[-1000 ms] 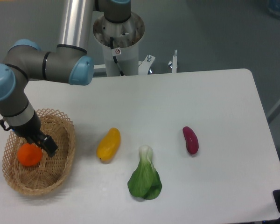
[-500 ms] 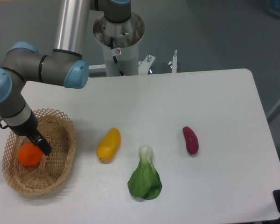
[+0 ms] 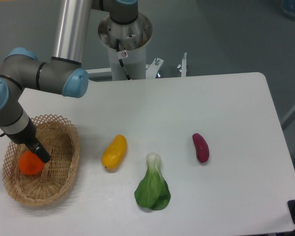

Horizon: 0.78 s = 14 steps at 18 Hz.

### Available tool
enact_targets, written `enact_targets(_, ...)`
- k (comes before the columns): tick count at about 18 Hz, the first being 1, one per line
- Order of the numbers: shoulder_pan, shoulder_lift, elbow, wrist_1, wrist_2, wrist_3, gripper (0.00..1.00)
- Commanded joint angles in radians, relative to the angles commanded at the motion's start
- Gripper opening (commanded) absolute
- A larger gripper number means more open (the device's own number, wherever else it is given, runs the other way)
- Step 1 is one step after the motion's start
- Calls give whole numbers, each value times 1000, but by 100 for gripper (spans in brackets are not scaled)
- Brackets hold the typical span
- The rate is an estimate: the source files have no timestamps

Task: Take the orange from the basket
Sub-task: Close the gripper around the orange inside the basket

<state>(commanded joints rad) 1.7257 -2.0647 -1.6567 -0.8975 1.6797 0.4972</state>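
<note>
The orange (image 3: 28, 165) lies in the left half of the basket (image 3: 64, 169), an oval wicker basket at the table's front left. My gripper (image 3: 33, 156) points down into the basket near the orange. One dark finger (image 3: 42, 156) shows at the orange's upper right edge; the other is hidden behind the wrist. The jaws look open, still above the fruit, and the orange rests on the basket floor.
A yellow-orange oblong fruit (image 3: 114, 152) lies just right of the basket. A green leafy vegetable (image 3: 152, 189) sits near the front edge, and a purple sweet potato (image 3: 200, 147) lies further right. The arm's base column (image 3: 124, 37) stands behind the table.
The arm has swung left, lowering the gripper toward the orange. The orange has stayed where it was in the basket.
</note>
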Motion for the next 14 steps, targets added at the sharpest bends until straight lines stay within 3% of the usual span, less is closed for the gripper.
enact_targets(14, -11, -45, 23, 34, -18, -42, 100)
